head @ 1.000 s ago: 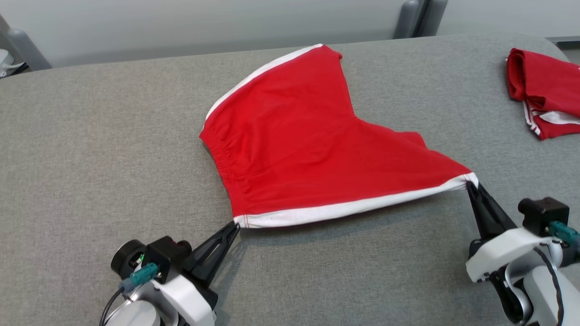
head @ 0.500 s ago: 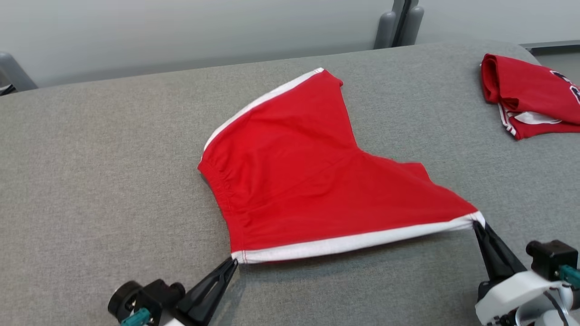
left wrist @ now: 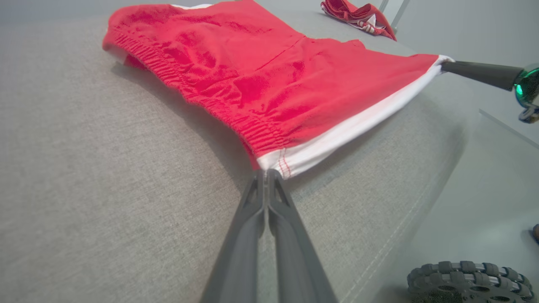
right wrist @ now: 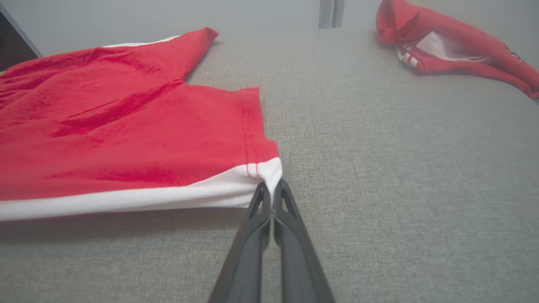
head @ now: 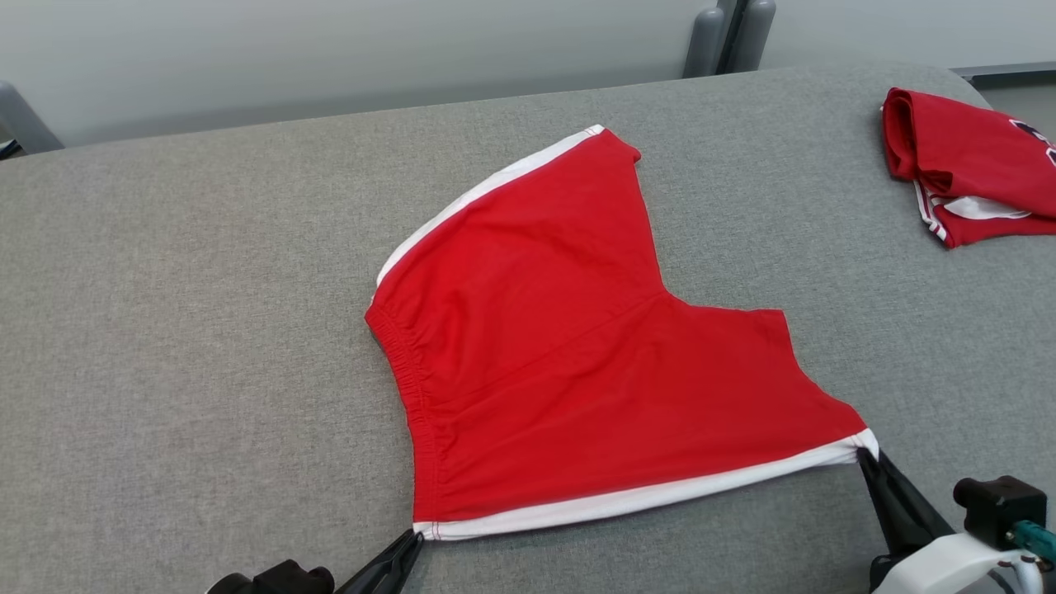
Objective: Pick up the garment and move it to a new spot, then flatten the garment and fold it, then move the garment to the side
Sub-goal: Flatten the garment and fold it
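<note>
The garment point(head: 569, 355) is a pair of red shorts with white side stripes, spread on the grey table point(head: 181, 330). Its near white-striped edge is stretched between my two grippers and lifted slightly off the surface. My left gripper point(head: 414, 538) is shut on the waistband corner point(left wrist: 273, 162) at the bottom left. My right gripper point(head: 866, 458) is shut on the leg-hem corner point(right wrist: 269, 172) at the lower right. The far leg point(head: 577, 181) lies flat, pointing away. In the left wrist view the right gripper's fingers point(left wrist: 476, 71) reach in from the right.
A second red garment point(head: 965, 165) with white trim lies bunched at the table's far right, also seen in the right wrist view point(right wrist: 446, 42). A grey post point(head: 730, 37) stands behind the table. The table's near edge and a wheel point(left wrist: 467, 282) show in the left wrist view.
Both grippers have drawn the garment's near edge toward me, and the cloth lies flatter and more spread. The head camera has shifted too, so the background sits further left.
</note>
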Tool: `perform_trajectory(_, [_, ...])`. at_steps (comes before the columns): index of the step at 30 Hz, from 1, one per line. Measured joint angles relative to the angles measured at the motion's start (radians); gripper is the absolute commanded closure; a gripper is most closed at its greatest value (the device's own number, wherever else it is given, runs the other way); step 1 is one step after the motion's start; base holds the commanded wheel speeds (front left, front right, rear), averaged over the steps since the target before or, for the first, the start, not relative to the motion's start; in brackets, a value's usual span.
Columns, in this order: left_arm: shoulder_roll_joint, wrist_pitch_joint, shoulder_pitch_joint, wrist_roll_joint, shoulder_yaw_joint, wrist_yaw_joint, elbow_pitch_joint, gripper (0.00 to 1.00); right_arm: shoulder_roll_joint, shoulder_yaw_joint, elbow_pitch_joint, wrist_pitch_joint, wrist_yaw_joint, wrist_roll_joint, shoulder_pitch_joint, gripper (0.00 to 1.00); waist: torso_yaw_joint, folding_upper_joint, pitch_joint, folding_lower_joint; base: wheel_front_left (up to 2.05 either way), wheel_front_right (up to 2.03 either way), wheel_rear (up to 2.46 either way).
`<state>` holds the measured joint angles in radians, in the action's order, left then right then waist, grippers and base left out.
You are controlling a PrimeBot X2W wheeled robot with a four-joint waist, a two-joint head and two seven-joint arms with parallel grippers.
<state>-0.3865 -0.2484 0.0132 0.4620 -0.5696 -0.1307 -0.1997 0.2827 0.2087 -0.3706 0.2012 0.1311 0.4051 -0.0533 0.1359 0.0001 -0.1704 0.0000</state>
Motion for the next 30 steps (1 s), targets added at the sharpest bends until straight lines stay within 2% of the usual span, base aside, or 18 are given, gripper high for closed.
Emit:
perform_trajectory(2, [0.012,0.0,-0.003,0.0,-0.003,0.0,-0.032,1.0,-0.008,0.008,-0.018,-0.005,0.0,0.0,-0.001,1.0,-0.003,0.0,0.0,0.0,0.0,0.0,0.0])
perform_trajectory(3, [0.012,0.0,-0.003,0.0,-0.003,0.0,-0.032,1.0,-0.008,0.008,-0.018,-0.005,0.0,0.0,-0.001,0.35,-0.003,0.0,0.0,0.0,0.0,0.0,0.0])
perform_trajectory(4, [0.019,0.0,-0.006,0.001,-0.007,0.0,-0.047,0.6,-0.01,0.014,-0.031,-0.011,0.0,0.0,-0.002,0.0,-0.005,0.0,0.0,0.0,0.0,0.0,0.0])
perform_trajectory(5, [0.026,0.0,-0.009,0.006,-0.01,0.0,-0.063,0.6,-0.012,0.015,-0.04,-0.012,0.0,0.0,-0.002,0.0,-0.007,0.0,0.001,0.0,0.0,0.0,0.0])
perform_trajectory(6, [0.032,0.0,-0.014,0.01,-0.011,0.0,-0.08,0.0,-0.013,0.014,-0.047,-0.012,0.0,0.0,-0.003,0.0,-0.009,0.0,0.002,0.0,0.0,0.0,0.0])
perform_trajectory(13, [0.035,0.002,-0.02,0.025,0.025,0.007,-0.139,0.0,-0.007,-0.032,-0.054,-0.006,0.0,-0.008,-0.011,0.0,-0.017,0.0,0.021,0.0,0.0,0.0,0.0])
perform_trajectory(20, [0.032,0.001,0.006,0.041,0.117,0.108,-0.1,0.0,-0.052,-0.061,-0.018,0.033,0.0,-0.062,-0.028,0.0,-0.023,0.0,0.058,0.0,0.0,0.0,0.0])
perform_trajectory(23, [0.096,0.0,0.041,0.082,0.249,0.175,0.01,0.0,-0.093,-0.049,0.001,0.043,0.0,-0.09,-0.042,0.0,-0.025,0.0,0.079,0.0,0.0,0.0,0.0])
perform_trajectory(25, [0.145,0.0,0.058,0.082,0.326,0.204,0.075,0.0,-0.113,-0.05,0.016,0.046,0.0,-0.109,-0.047,0.0,-0.025,0.0,0.091,0.0,0.0,0.0,0.0])
perform_trajectory(30, [0.263,0.0,0.134,0.055,0.46,0.209,0.185,0.0,-0.166,-0.044,0.096,0.046,0.0,-0.127,-0.045,0.0,-0.016,0.0,0.12,0.0,0.0,0.0,0.0])
